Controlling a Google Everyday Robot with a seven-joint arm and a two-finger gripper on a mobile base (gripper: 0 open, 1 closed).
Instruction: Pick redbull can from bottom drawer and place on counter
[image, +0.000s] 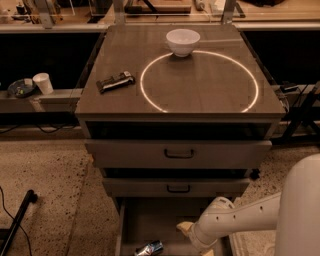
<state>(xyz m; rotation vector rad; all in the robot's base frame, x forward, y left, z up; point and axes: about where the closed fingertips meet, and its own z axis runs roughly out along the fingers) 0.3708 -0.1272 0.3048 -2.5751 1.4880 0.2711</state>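
1. The bottom drawer (150, 220) stands pulled out beneath the two upper drawers, and much of its grey floor is bare.
2. The redbull can (149, 248) lies on its side in that drawer, close to the front edge and nearer the left wall. It sits right at the lower border of the view.
3. The hand (186, 228) is down inside the bottom drawer, to the right of the can and a little behind it, not touching it. It is spread (only a tan tip shows past the white wrist).
4. The white arm (240, 217) comes in from the lower right over the drawer's right side and fills that corner.
5. A strip of bare drawer floor lies between hand and can.
6. The counter (210, 95) has free surface inside the glowing white circle (141, 84). A white bowl (182, 41) sits on the circle's far rim, and a dark bar-shaped packet (115, 81) lies outside it, near the left edge.
7. The top drawer (125, 152) and the middle drawer (135, 187), each with a black handle, jut out slightly over the back of the bottom drawer.
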